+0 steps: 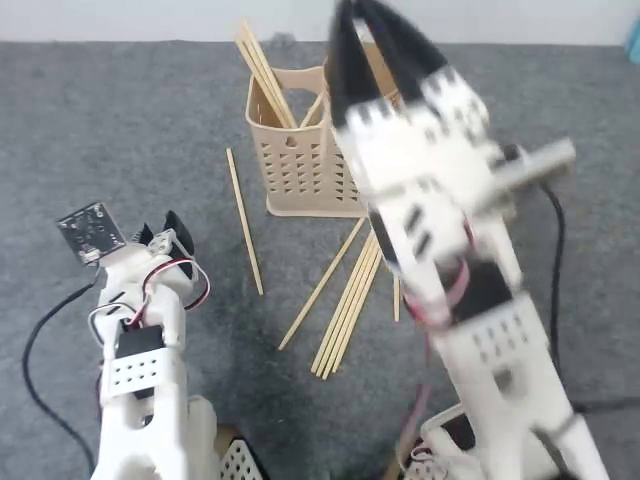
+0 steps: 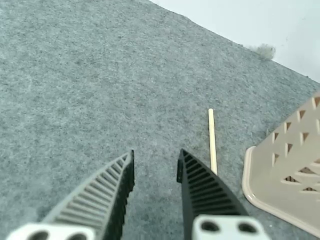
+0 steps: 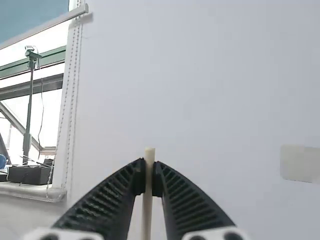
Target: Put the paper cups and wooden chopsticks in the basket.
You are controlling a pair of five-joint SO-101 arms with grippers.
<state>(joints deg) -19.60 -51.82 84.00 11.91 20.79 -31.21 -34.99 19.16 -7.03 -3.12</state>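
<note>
A beige perforated basket [image 1: 300, 160] stands at the back of the grey mat with a few wooden chopsticks [image 1: 265, 70] upright in it. One loose chopstick [image 1: 244, 220] lies left of it, and several more [image 1: 345, 300] lie fanned out in front. My right gripper [image 3: 149, 167] is raised high above the basket [image 1: 358, 12], facing a white wall, shut on a single chopstick [image 3: 148, 205]. My left gripper [image 2: 155, 160] is open and low over the mat at the front left [image 1: 165, 232]. Just ahead of it lie the loose chopstick [image 2: 212, 140] and the basket's corner [image 2: 285, 170].
The grey mat [image 1: 110, 120] is bare to the left of the basket but for the one loose chopstick. Black cables [image 1: 40, 340] trail beside both arm bases. A window and a camera stand [image 3: 30, 100] show in the room behind.
</note>
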